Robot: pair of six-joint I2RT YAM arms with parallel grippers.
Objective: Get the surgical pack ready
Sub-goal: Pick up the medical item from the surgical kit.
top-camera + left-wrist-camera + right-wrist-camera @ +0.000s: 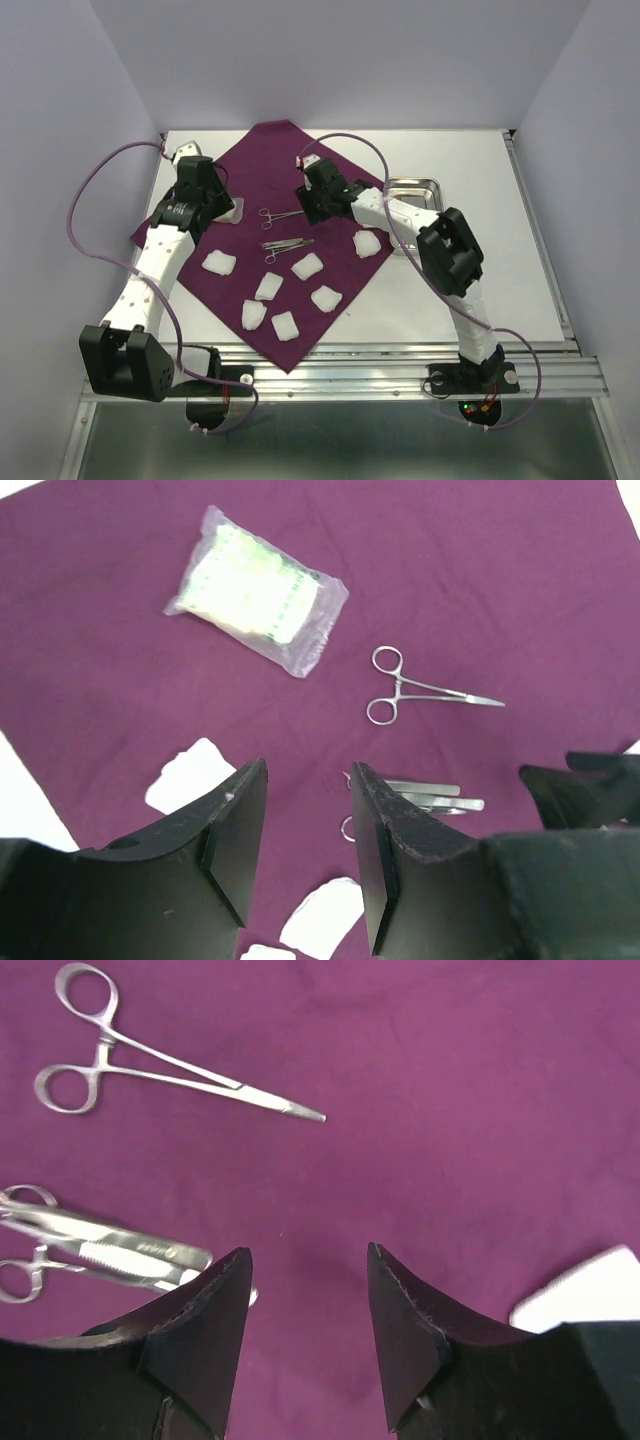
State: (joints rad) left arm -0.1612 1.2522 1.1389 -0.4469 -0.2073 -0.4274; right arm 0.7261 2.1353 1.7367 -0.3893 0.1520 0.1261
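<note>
The left arm (pixel 150 275) has white, tube-like links dotted with small dark screws, joined by boxy black housings. Its largest black block (pixel 125 362) is by the counter's near left corner. The right arm (pixel 468 300) is built alike, with white links and black joints, and tiny red and green lights glow at its base (pixel 462 378). A thin mauve cable (pixel 80 200) loops off the left arm, and a second cable (pixel 350 140) off the right. The left claw (pixel 308 770) and right claw (pixel 308 1252) have matte black, wedge-shaped fingers with rough, scuffed edges.
</note>
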